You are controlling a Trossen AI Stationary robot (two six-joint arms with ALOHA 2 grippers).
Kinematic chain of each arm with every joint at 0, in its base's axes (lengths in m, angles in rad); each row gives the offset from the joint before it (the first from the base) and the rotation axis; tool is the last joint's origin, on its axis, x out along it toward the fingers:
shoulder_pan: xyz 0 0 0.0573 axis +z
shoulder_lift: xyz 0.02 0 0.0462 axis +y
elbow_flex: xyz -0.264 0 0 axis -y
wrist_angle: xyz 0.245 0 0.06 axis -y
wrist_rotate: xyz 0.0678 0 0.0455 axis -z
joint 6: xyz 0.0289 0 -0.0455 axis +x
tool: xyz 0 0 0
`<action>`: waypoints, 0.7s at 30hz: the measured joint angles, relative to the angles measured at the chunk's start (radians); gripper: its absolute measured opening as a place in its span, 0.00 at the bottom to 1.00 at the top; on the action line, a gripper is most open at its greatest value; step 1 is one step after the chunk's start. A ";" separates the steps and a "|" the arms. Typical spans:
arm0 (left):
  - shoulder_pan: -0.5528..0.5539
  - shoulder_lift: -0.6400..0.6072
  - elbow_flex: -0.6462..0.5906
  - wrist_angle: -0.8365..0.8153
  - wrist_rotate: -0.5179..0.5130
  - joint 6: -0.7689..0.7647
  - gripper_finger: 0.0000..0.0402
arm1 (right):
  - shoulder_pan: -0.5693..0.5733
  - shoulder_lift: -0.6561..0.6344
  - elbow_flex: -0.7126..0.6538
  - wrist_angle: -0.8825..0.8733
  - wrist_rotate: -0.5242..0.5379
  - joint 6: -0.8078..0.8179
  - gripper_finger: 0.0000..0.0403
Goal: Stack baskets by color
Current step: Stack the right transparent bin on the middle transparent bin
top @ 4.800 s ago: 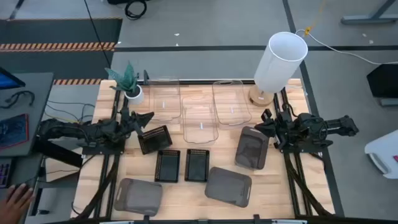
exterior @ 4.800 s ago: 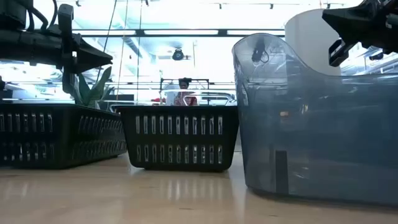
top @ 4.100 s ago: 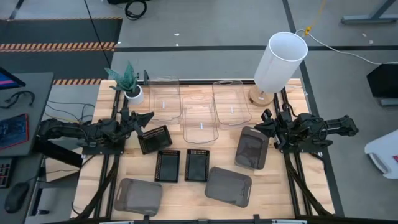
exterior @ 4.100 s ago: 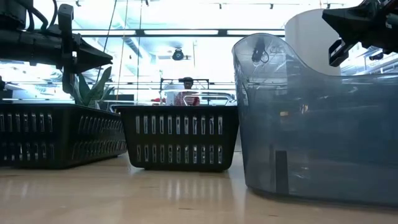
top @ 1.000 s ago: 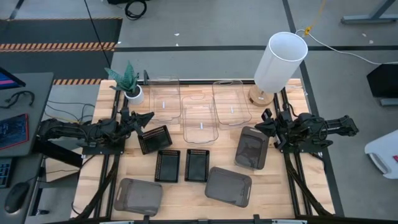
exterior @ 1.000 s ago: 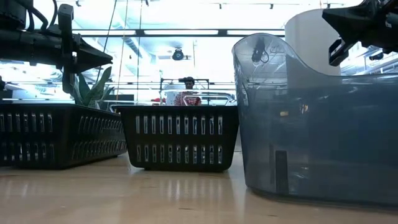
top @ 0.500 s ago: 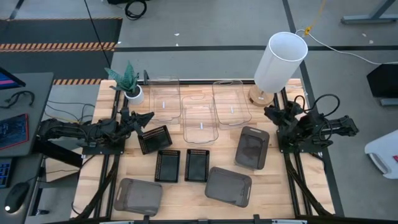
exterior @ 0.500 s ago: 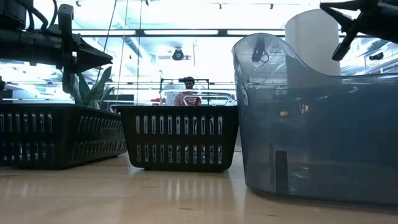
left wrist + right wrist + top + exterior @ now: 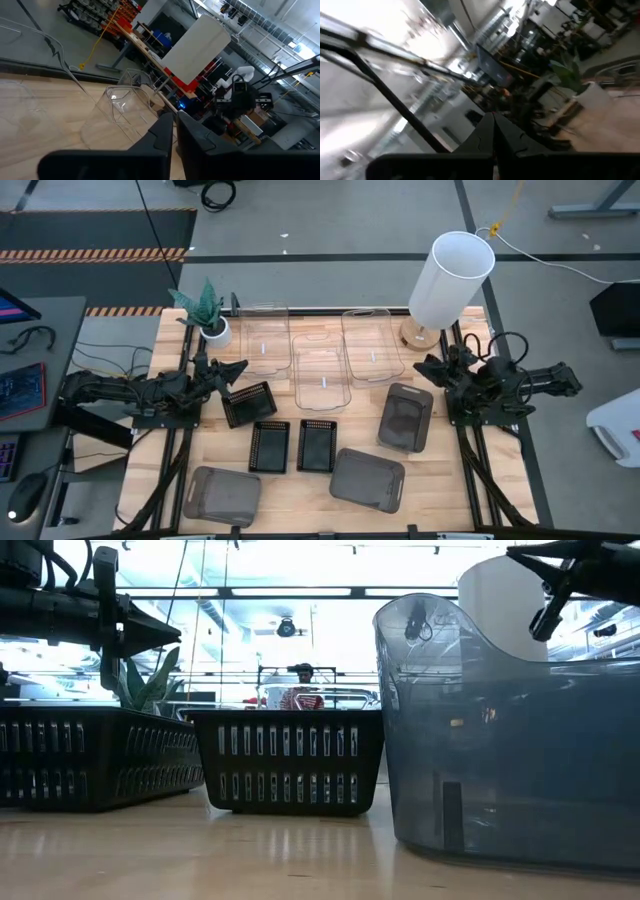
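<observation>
Three clear baskets stand side by side on the table's far half. Three black slatted baskets sit left of centre. Three dark grey baskets stand apart on the near half. My left gripper hovers shut at the table's left, above and beside the tilted black basket. My right gripper is shut at the table's right, raised above the far end of a grey basket, and holds nothing.
A tall white cylinder stands at the far right corner, close behind my right arm. A small potted plant stands at the far left. In the low view a grey basket fills the right side, with black baskets to its left.
My right gripper has risen a little, drawn toward the far edge away from the grey basket below it, and rolled about its own axis. My left arm and all the baskets have kept still.
</observation>
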 joint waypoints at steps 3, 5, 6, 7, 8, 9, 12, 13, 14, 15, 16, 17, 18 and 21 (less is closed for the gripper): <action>0.000 0.000 0.000 0.000 0.000 0.000 0.07 | 0.000 0.072 0.070 -0.098 0.032 -0.081 0.01; 0.000 0.000 0.000 0.000 0.000 0.000 0.08 | 0.000 0.126 0.117 -0.147 0.054 -0.120 0.02; 0.000 0.000 0.000 0.000 0.000 0.000 0.08 | 0.000 0.156 0.138 -0.169 0.055 -0.135 0.02; 0.000 0.000 0.000 0.000 0.000 0.000 0.09 | 0.000 0.186 0.158 -0.192 0.054 -0.148 0.02; 0.000 0.000 0.000 0.000 0.000 0.000 0.09 | 0.000 0.216 0.178 -0.218 0.052 -0.156 0.02; 0.000 0.000 0.000 0.000 0.000 0.000 0.09 | 0.000 0.245 0.199 -0.244 0.041 -0.161 0.02; 0.000 0.000 0.000 0.000 0.000 0.000 0.09 | -0.005 0.333 0.274 -0.327 -0.033 -0.180 0.02; 0.000 0.000 0.000 0.000 0.000 0.000 0.08 | -0.007 0.366 0.296 -0.352 -0.053 -0.187 0.02; 0.000 0.000 0.000 0.000 0.000 0.000 0.08 | -0.009 0.399 0.315 -0.377 -0.062 -0.190 0.02; 0.000 0.000 0.000 0.000 0.000 0.000 0.07 | -0.011 0.431 0.330 -0.397 -0.069 -0.191 0.03; 0.000 0.000 0.000 0.000 0.000 0.000 0.07 | -0.015 0.461 0.341 -0.408 -0.081 -0.193 0.03; 0.000 0.000 0.000 0.000 0.000 0.000 0.07 | -0.020 0.493 0.351 -0.411 -0.097 -0.201 0.03; 0.000 0.000 0.000 0.000 0.000 0.000 0.07 | -0.027 0.520 0.361 -0.412 -0.119 -0.212 0.03; 0.000 0.000 0.000 0.000 0.000 0.000 0.08 | -0.048 0.602 0.395 -0.416 -0.205 -0.218 0.08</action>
